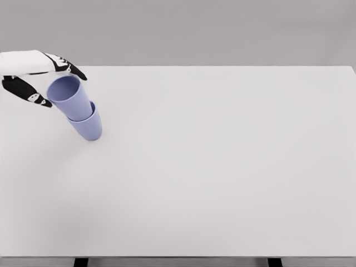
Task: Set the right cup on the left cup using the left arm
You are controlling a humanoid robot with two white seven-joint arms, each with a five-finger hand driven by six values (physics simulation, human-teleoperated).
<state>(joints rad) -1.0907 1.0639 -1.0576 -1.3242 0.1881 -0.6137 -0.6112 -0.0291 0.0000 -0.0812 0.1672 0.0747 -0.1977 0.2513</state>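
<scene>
Two lilac cups stand near the table's far left, one nested inside the other. The upper cup (69,95) sits in the lower cup (89,127), and the stack leans up and to the left in the picture. My left hand (64,89) reaches in from the left edge at the upper cup's rim. Its black fingers (73,69) lie against the rim's far side and its thumb (38,99) against the near left side, so it grips the upper cup. The right arm does not show.
The white table (222,167) fills the view, with its far edge along the grey wall and its front edge at the bottom. The cups stand close to the table's left edge.
</scene>
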